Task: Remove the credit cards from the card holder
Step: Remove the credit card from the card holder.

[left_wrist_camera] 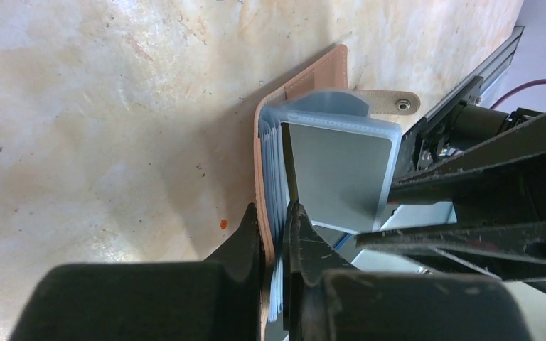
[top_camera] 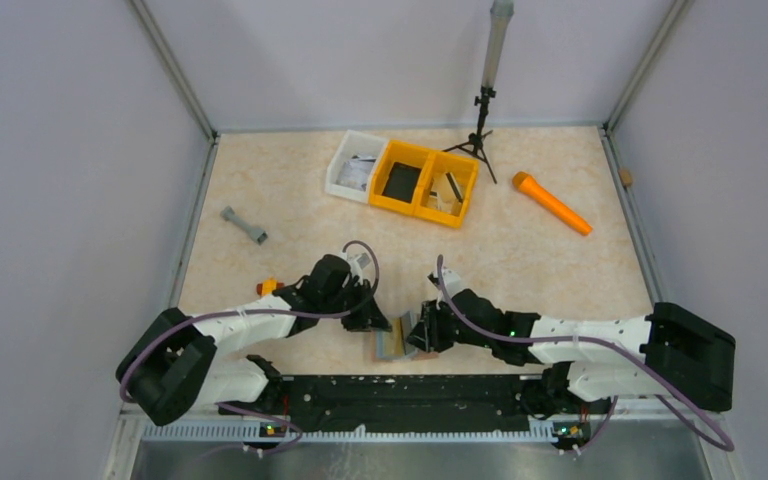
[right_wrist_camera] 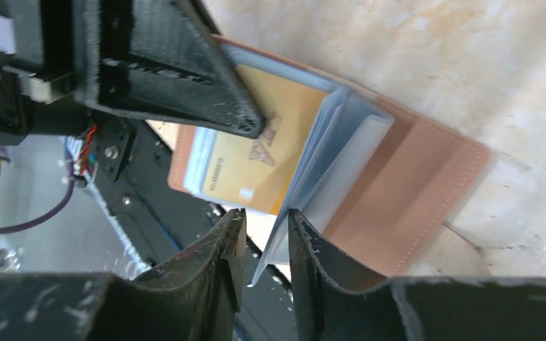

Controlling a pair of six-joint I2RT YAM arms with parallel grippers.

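Close to the near edge of the table (top_camera: 290, 190), the card holder (top_camera: 392, 345) is held open between the 2 grippers. Its reddish-brown cover is turned outward and its pale blue-grey sleeves (left_wrist_camera: 306, 114) are fanned apart. A gold-yellow credit card (right_wrist_camera: 256, 160) is lodged in 1 sleeve, partly covered by clear plastic. What the other sleeves hold cannot be told.

At the far side of the table, a white bin (top_camera: 338, 170) is set against a yellow bin (top_camera: 424, 183) of 2 compartments. A black item (top_camera: 401, 182) fills the left compartment and pale pieces (top_camera: 448, 190) lie in the right one. The white bin's contents are too small to identify.

Both arms are stretched low and inward from their bases, so that the wrists meet over the holder. The left gripper (left_wrist_camera: 274, 213) is clamped on the holder's edge, with the cover and several sleeves pinched between its fingers. In the right wrist view, 1 of its fingers (right_wrist_camera: 185, 78) is laid on the gold-yellow card. The right gripper (right_wrist_camera: 266, 217) is set with its jaws narrowly apart and 1 sleeve leaf passing between them. That leaf is not pinched.
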